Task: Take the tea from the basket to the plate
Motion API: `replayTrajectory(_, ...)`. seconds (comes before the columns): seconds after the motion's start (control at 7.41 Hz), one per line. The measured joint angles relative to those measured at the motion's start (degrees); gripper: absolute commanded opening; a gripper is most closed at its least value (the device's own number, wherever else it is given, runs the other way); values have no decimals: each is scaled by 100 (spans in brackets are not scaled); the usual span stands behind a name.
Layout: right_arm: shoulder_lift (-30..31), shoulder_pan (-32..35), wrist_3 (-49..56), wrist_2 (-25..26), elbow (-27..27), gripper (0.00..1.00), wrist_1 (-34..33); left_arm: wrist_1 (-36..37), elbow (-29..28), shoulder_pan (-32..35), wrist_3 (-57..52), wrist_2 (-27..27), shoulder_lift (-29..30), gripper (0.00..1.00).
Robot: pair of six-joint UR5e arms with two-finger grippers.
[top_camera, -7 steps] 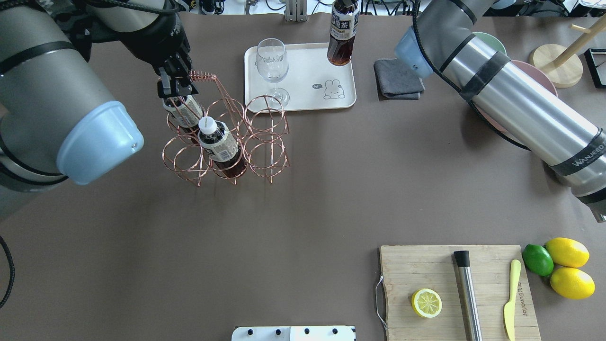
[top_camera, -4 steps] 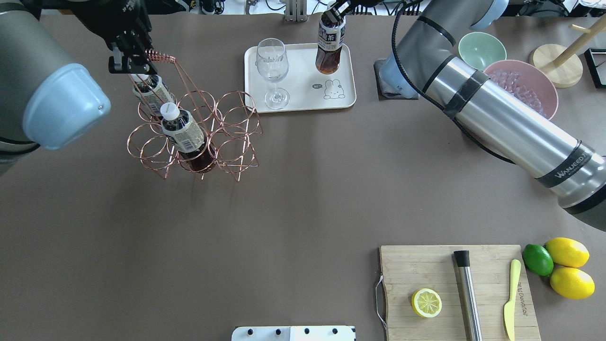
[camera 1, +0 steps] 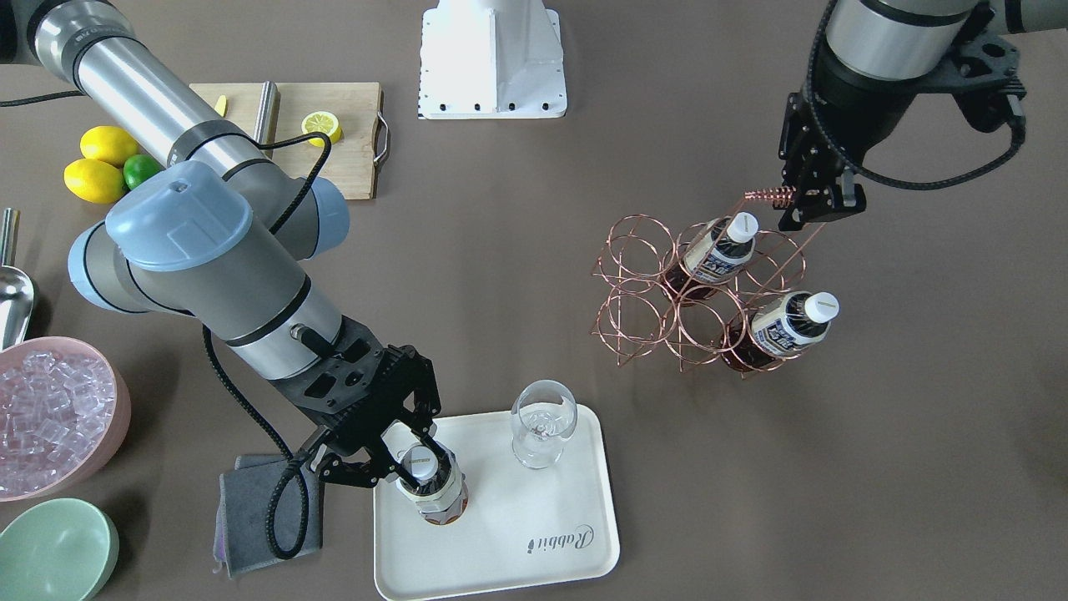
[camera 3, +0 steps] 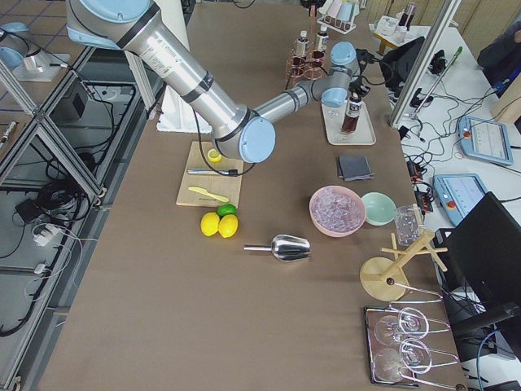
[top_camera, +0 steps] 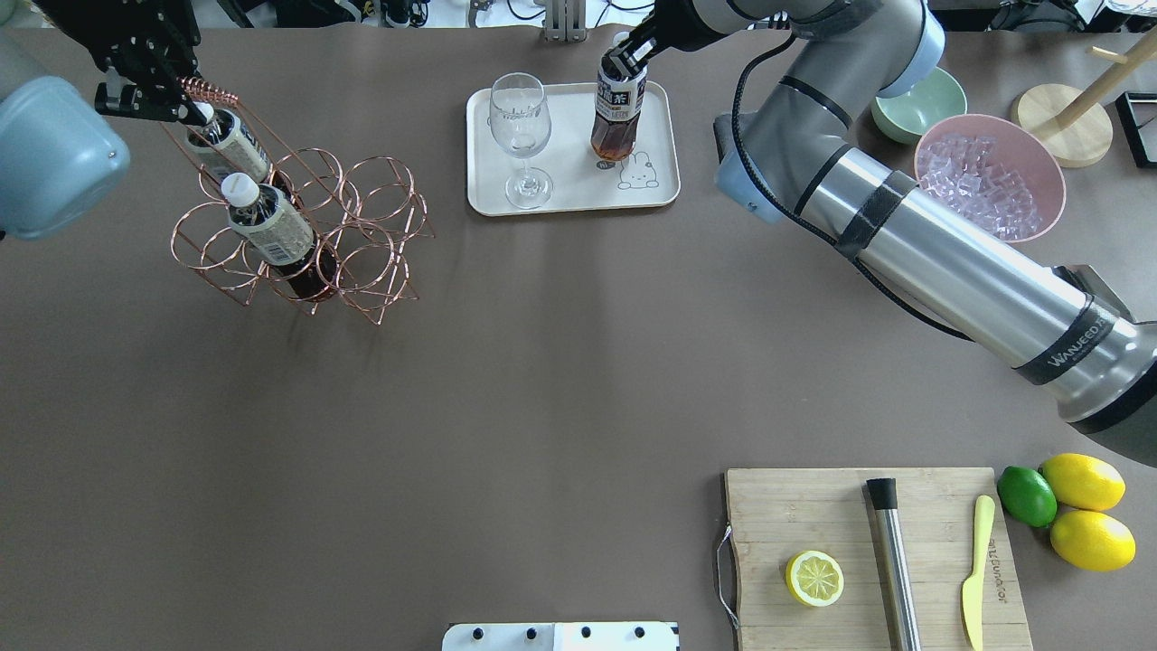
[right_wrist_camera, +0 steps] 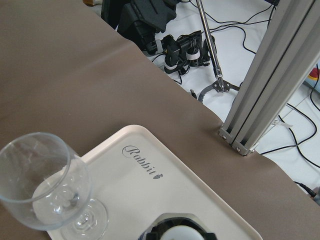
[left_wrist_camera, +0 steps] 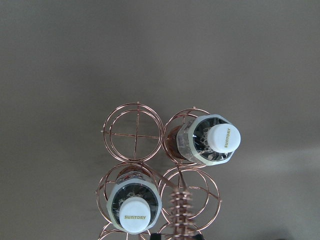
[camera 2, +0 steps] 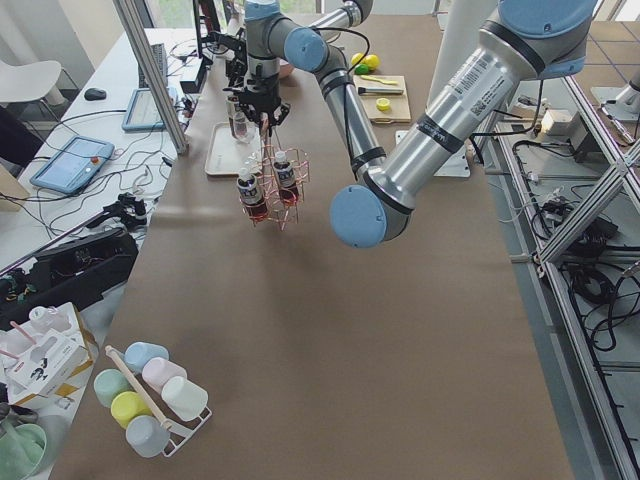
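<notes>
My right gripper [top_camera: 618,65] is shut on the white cap of a tea bottle [top_camera: 614,116]. It holds the bottle upright on or just above the cream plate [top_camera: 571,185], next to the rabbit drawing. From the front the gripper [camera 1: 417,470] sits over the bottle [camera 1: 435,494] on the plate [camera 1: 517,538]. My left gripper [top_camera: 185,101] is shut on the coiled handle of the copper wire basket [top_camera: 307,226] at the far left. Two more tea bottles [top_camera: 271,237] [top_camera: 226,145] stand in its cells. The basket is clear of the table.
A wine glass [top_camera: 520,136] stands on the plate left of the bottle. A grey cloth [camera 1: 250,509], a green bowl [top_camera: 922,104] and a pink bowl of ice [top_camera: 985,176] lie to the right. A cutting board [top_camera: 813,506] with half a lemon sits near right.
My left gripper has carried the basket leftward and farther back with two bottles in it. My right gripper has brought the tea bottle down and slightly left over the plate.
</notes>
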State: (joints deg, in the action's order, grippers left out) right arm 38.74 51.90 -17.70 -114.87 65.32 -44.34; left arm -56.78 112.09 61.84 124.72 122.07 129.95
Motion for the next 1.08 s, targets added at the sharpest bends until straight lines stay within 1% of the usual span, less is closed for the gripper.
replayTrajectory(0.27, 56, -26, -17, 26, 2, 0, 98, 111, -126, 118, -649, -34, -167, 0)
replayTrajectory(0.67, 83, -31, -44, 27, 19, 0, 150, 224, -472, 484, -1525, -64, -237, 0)
replayTrajectory(0.94, 133, -31, -49, 33, 30, 0, 256, 291, -693, 607, -1961, -153, -296, 0)
replayTrajectory(1.08, 149, -31, -53, 30, 36, 16, 275, 310, -748, 635, -2161, -258, -358, 0)
